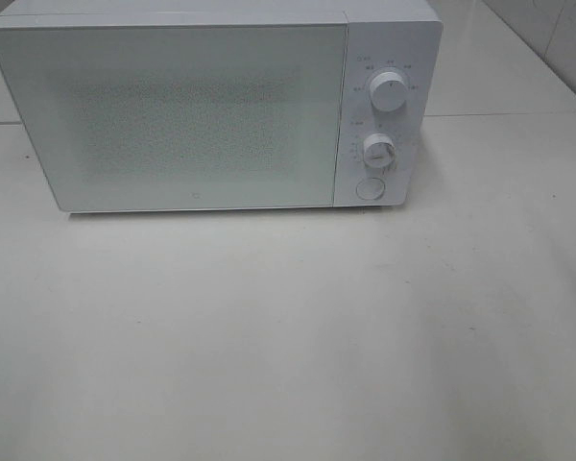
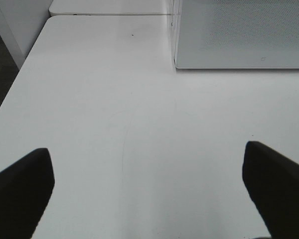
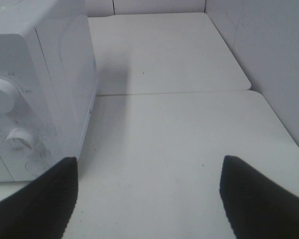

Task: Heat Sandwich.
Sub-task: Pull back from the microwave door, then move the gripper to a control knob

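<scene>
Here the left gripper (image 2: pixel 147 152) and right gripper (image 3: pixel 150 160) hang above the table (image 1: pixel 288 336) with jaws wide apart and empty, near the shut microwave (image 1: pixel 173 115), while the sandwich shows in no view.

A white table (image 1: pixel 288 336) abuts a second table (image 3: pixel 159 50), beside a white wall (image 3: pixel 269 59) and dark floor (image 2: pixel 0 74).

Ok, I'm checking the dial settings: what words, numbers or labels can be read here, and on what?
Nothing reads clearly.
Marks around the upper knob on the microwave: too small and blurred.
Marks around the lower knob: also blurred.
Door, table: no text seen.
</scene>
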### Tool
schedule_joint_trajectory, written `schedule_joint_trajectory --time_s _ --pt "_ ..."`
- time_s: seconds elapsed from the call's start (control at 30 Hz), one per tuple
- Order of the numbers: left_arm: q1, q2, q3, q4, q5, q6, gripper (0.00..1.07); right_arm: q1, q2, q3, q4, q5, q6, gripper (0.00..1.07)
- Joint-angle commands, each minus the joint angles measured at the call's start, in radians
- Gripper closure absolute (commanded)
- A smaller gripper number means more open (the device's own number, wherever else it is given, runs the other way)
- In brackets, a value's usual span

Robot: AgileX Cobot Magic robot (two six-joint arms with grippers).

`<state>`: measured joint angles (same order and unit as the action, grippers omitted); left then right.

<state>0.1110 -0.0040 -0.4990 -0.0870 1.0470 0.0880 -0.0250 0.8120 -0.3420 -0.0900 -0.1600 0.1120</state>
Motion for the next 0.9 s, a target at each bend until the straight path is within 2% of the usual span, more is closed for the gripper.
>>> schedule_joint_trajectory --time_s 0.03,0.43,0.5,0.6,0.7,0.77,0.8,0.9 --pt "0.003 -0.026 0.004 -0.007 -0.011 0.001 0.09 -0.005 0.078 0.0 0.001 -0.157 0.026 0.31" --pt "0.003 -0.026 0.004 -0.007 -0.011 0.001 0.09 -0.005 0.307 0.019 0.013 -0.446 0.008 0.31" --pt "0.003 -0.026 0.004 -0.007 -0.011 0.001 0.09 0.014 0.359 0.049 0.073 -0.565 -0.02 0.31" --pt "0.003 -0.026 0.004 -0.007 -0.011 0.001 0.09 0.05 0.395 0.067 0.117 -0.623 -0.066 0.31" --pt "0.003 -0.026 0.004 -0.007 -0.011 0.001 0.09 0.151 0.484 0.093 0.242 -0.728 -0.147 0.31" --pt "0.003 -0.026 0.004 -0.007 -0.011 0.001 0.09 0.175 0.504 0.097 0.268 -0.756 -0.159 0.31" --pt "0.003 -0.026 0.004 -0.007 -0.011 0.001 0.09 0.231 0.552 0.1 0.332 -0.8 -0.193 0.31" --pt "0.003 -0.026 0.004 -0.007 -0.011 0.001 0.09 0.307 0.621 0.1 0.399 -0.857 -0.236 0.31"
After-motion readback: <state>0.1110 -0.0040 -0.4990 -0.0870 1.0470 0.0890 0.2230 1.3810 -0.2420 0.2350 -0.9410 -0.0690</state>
